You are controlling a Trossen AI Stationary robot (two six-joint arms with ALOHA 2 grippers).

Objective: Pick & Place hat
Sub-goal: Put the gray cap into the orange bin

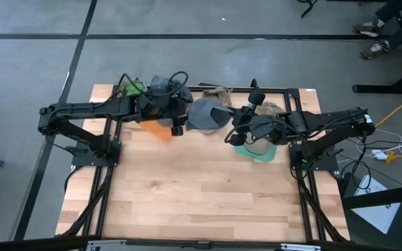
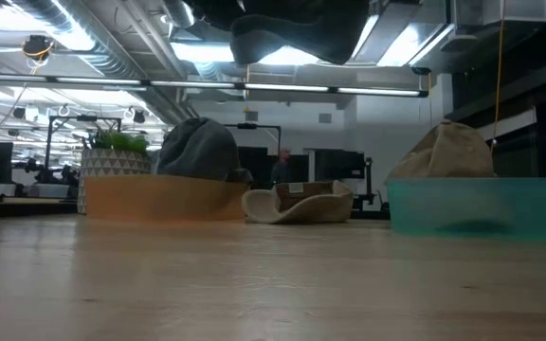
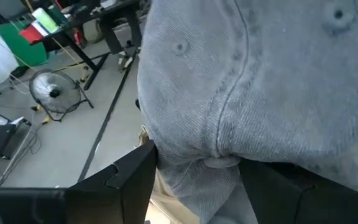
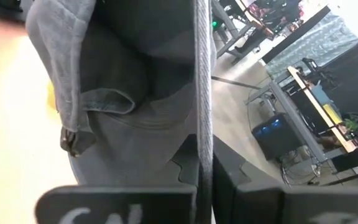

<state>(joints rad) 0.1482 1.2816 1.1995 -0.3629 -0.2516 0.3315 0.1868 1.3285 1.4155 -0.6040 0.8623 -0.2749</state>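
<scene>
A grey denim cap (image 1: 206, 115) hangs high above the table's far middle, between my two grippers; in the low view the cap (image 2: 287, 38) shows at the top. My left gripper (image 1: 181, 120) stands at its left side. In the left wrist view the crown (image 3: 253, 81) fills the picture, and a puckered bit of it lies between the spread fingers of my left gripper (image 3: 197, 186). My right gripper (image 1: 233, 127) is at the cap's right side, shut on it; the right wrist view looks into the cap's inside (image 4: 135, 81), past its back strap (image 4: 72, 138). My left gripper has a puckered fold of the crown's lower cloth (image 3: 211, 167) between its open fingers (image 3: 132, 180), coming level from the table's left. The cloth reaches both inner faces; whether the fingers hold it, I cannot tell. My right gripper pinches a thin edge of the cap (image 4: 202, 134), seen edge-on, between its two shut fingers (image 4: 166, 174). The fingers come about level from the table's right. The cap hangs clear of the table.
An orange bin (image 2: 159, 199) with a grey hat (image 2: 197, 150) stands at the far left beside a potted plant (image 2: 114, 156). A beige hat (image 2: 299, 203) lies at the far middle. A teal bin (image 2: 474, 206) holding a tan hat (image 2: 448, 152) stands at the right.
</scene>
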